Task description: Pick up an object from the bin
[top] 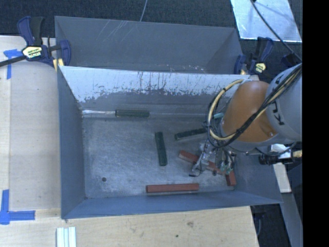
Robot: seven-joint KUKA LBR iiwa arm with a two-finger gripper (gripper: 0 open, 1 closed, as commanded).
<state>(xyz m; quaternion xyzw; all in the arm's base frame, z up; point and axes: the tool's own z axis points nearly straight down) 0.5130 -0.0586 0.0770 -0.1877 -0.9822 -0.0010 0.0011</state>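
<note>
The gripper (202, 166) is seen low over the right part of the bin (71, 138) floor, right beside a short red-brown piece (186, 156). Whether it is spread or closed cannot be told, and nothing can be confirmed as held.

Trouble is judged most likely at the near right corner. A second short red-brown piece (231, 178) lies close to the sloping front wall, so it could be pushed against the metal instead of being gripped. A pick could also be spoiled by crowding: the two short pieces lie close to the gripper, so one might be nudged aside or two caught at once. Thin flat pieces lying on a hard floor are expected to slip out easily. Farther back, a dark stick (189, 134) near the cables could be brushed as the arm is raised.

As for contents, a long red-brown stick (172, 188) is laid along the front edge of the floor. Behind it are the short pieces beside the gripper. A dark green stick (161, 148) lies mid-floor, well apart from them. Another green stick (132, 114) rests along the foot of the back wall.
</note>
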